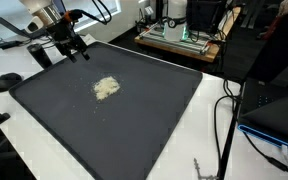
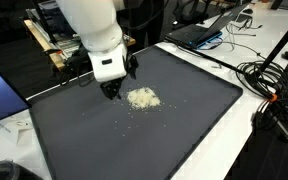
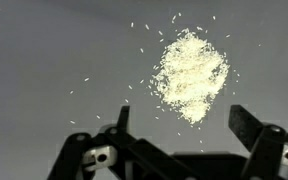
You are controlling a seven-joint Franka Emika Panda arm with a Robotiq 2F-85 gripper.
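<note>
A white worktop carries a large dark grey mat that covers most of its surface. A small pile of pale grains lies directly on the mat. In both exterior views the pile lies a little toward 12 o'clock from the mat's middle. In the wrist view the pile sits at about 2 o'clock from the picture's centre. Loose single grains are scattered over the mat toward 9 o'clock of it. In an exterior view, black cables lie on the bare white strip of worktop at 3 o'clock of the mat.
</note>
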